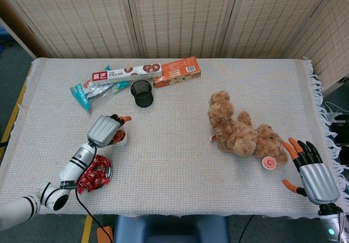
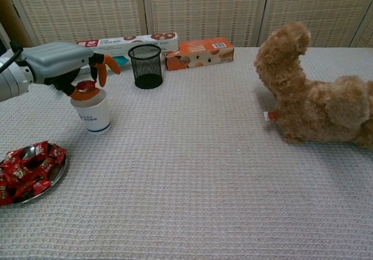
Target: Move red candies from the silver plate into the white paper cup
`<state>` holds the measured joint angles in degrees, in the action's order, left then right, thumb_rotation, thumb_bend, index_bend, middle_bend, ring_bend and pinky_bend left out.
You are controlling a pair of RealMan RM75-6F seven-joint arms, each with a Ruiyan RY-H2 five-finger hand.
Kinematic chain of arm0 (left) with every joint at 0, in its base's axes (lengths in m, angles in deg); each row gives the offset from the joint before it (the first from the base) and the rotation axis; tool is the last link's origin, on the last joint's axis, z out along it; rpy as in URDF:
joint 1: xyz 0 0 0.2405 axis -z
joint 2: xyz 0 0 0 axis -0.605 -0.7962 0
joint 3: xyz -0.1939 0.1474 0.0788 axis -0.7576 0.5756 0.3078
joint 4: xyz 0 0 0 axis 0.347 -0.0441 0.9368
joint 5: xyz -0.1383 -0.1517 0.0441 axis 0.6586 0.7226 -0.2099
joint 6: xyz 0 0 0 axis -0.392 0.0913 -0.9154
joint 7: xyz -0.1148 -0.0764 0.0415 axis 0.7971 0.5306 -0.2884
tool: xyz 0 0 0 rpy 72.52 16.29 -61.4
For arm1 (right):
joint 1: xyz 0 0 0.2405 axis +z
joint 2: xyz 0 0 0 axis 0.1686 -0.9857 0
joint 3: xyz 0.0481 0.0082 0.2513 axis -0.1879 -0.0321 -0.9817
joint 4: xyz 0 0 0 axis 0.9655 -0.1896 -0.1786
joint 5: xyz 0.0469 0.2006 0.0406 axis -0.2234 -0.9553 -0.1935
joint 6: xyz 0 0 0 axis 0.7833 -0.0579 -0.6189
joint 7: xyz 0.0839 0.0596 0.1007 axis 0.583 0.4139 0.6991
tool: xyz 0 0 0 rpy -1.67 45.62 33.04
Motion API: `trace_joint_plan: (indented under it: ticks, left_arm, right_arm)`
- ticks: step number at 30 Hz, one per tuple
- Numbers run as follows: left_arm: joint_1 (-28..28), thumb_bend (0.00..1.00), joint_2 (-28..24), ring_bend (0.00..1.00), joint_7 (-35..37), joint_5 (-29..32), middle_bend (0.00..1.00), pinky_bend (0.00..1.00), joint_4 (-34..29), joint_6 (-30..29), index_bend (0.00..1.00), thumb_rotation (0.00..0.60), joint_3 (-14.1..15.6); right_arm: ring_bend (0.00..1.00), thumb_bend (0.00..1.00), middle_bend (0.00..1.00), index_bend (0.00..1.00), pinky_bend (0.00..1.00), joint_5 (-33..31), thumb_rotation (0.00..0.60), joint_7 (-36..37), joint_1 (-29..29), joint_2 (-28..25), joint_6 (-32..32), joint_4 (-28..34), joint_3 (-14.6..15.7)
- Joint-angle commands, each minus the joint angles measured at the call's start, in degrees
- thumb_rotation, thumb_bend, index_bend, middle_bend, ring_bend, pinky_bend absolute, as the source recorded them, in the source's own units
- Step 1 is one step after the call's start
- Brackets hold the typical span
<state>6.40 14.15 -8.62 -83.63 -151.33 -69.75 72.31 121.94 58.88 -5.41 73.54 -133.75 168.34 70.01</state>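
The left robot hand [image 2: 70, 67] hovers just above the white paper cup [image 2: 93, 115], its orange-tipped fingers [image 2: 104, 67] opening to release a red wrapped candy [image 2: 86, 85] still between them over the cup's mouth. The cup stands upright on the woven grey worktop [image 2: 204, 172], near the round silver plate [image 2: 49, 181] heaped with red candies [image 2: 23, 169] towards the front left edge. The right robot hand [image 1: 313, 172] rests well apart at the front right corner, fingers spread, beside the brown plush teddy bear [image 1: 240, 131]

teddy bear [image 1: 240, 132], mesh cup [image 1: 142, 93], snack boxes [image 1: 147, 73]
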Motion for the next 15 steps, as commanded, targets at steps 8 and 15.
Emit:
trace_joint_plan:
  ticks: [8,15]
  left_arm:
    - [0.46,0.38,0.97,0.10,0.27,2.13,0.16,0.31,-0.22,0.98,0.01,0.600,-0.92]
    - [0.54,0.36,1.32,0.00,3.98,0.83,0.05,0.19,1.06,0.06,0.00,0.600,-0.92]
  right_arm:
    - [0.00,0.06,0.00,0.00,0.00,0.06,0.600,0.32,-0.02,-0.19,-0.04,-0.01,0.06]
    - [0.00,0.06,0.00,0.00,0.00,0.14,0.600,-0.02,0.09,-0.07,0.34,0.09,0.20]
